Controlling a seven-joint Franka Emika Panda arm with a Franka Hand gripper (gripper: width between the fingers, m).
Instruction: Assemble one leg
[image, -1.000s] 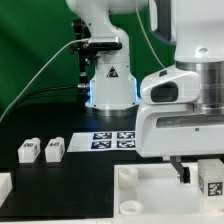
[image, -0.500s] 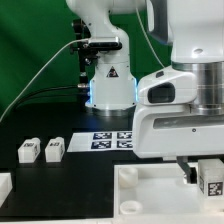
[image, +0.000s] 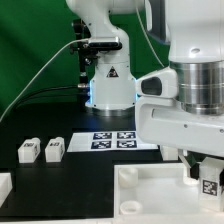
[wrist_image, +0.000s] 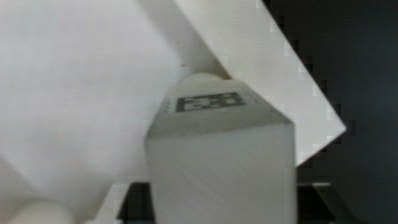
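My gripper (image: 199, 172) hangs over the exterior view's right end of the large white tray-like part (image: 150, 190). It stands around a small white leg (image: 211, 184) with a black-and-white tag, which is upright by the tray's near right corner. In the wrist view the leg (wrist_image: 214, 150) fills the space between the jaws, tag end away from the camera. My gripper (wrist_image: 222, 203) has a dark finger (wrist_image: 135, 203) flush against each side of it, so it looks shut on the leg. Two more legs (image: 28, 151) (image: 54, 148) lie on the table at the exterior view's left.
The marker board (image: 113, 141) lies behind the tray, in front of the arm's base (image: 110, 90). Another white part (image: 4, 186) shows at the exterior view's left edge. A green backdrop stands behind the black table.
The arm has stayed about in place, while the gripper has closed on the leg and turned. The leg has turned with the gripper; the other parts stay put.
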